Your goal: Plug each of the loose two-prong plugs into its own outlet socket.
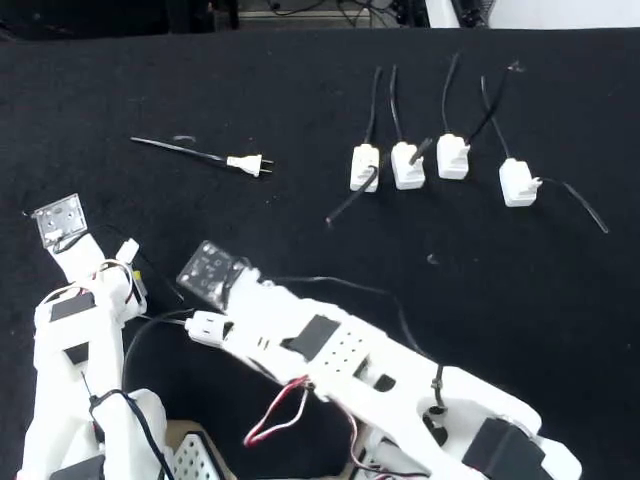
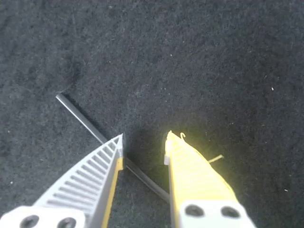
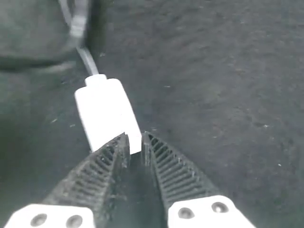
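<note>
Worktop of black cloth [image 1: 500, 300] carries both arms. The right arm [image 1: 270, 305] lies low, stretched across it, and its gripper [image 3: 135, 140] is pinched shut on the end of a white rectangular outlet socket [image 3: 107, 114] with a cord. The left gripper [image 2: 142, 140] points down, its fingers parted over a thin black cord [image 2: 78, 116]. A small white two-prong plug [image 1: 248, 163] lies well apart from both grippers, left of four white outlet sockets [image 1: 408, 165].
</note>
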Controlling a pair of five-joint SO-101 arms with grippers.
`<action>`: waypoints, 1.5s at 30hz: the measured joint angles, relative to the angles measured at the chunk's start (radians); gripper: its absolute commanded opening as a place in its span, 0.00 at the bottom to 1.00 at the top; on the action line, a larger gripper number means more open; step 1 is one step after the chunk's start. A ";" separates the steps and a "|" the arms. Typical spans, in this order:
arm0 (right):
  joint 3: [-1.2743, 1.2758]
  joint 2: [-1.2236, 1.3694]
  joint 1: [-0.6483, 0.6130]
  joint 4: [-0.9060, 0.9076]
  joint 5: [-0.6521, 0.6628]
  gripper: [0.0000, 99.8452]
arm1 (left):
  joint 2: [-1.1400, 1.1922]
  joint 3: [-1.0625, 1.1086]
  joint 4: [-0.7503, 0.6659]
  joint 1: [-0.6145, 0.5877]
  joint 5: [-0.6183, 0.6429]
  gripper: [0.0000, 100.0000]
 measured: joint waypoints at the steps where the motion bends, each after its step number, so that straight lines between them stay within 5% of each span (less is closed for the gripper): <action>1: -0.014 -0.015 -0.012 0.038 0.000 0.05 | 0.000 0.000 0.000 0.000 0.000 0.15; 16: 0.031 0.078 -0.166 -0.072 0.000 0.05 | 0.000 0.000 0.000 0.000 0.000 0.15; 22: -0.130 0.245 -0.094 0.038 0.002 0.05 | 0.000 0.000 0.000 -0.003 0.002 0.15; 45: -0.158 0.199 0.075 0.149 0.002 0.05 | -0.006 0.012 0.000 -0.002 0.000 0.15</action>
